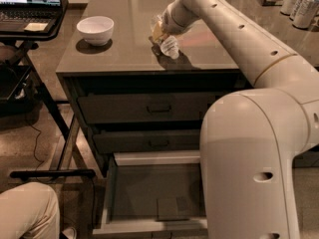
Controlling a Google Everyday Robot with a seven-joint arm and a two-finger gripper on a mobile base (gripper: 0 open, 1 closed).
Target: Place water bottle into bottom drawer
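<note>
The bottom drawer (144, 189) stands pulled open, yet the water bottle (170, 47) lies up on the countertop (119, 49) right at the gripper (160, 32), whose hold on it cannot be told, so lifting, carrying and lowering it in remain.
</note>
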